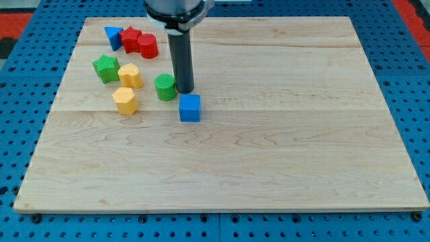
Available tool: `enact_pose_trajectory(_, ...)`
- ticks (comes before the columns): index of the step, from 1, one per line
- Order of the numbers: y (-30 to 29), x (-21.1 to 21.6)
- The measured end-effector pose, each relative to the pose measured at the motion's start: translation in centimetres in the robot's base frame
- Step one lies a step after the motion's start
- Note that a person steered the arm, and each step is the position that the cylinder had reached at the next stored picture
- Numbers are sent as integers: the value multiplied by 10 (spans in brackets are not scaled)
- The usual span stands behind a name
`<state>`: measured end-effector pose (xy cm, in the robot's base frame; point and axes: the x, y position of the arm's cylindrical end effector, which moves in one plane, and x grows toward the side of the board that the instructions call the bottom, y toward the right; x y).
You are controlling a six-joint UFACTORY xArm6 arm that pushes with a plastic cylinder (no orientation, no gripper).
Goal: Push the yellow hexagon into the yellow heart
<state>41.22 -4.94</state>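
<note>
The yellow hexagon (pixel 125 100) lies at the view's left on the wooden board (pixel 269 148). The yellow heart (pixel 130 75) sits just above it, a small gap between them. My tip (pixel 185 90) stands to the right of both, touching or nearly touching the right side of a green round block (pixel 165 87) and just above a blue cube (pixel 190 107). The tip is about 90 pixels right of the hexagon.
A green star-like block (pixel 105 68) sits left of the yellow heart. Two red blocks (pixel 139 42) and a blue triangle (pixel 113 35) cluster at the view's top left near the board's edge.
</note>
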Motion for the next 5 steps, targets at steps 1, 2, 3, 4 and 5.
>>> enact_pose_trajectory(1,-17,33)
enact_pose_trajectory(2,-31,39)
enact_pose_trajectory(3,-66,48)
enact_pose_trajectory(4,-126,38)
enact_pose_trajectory(5,-139,14)
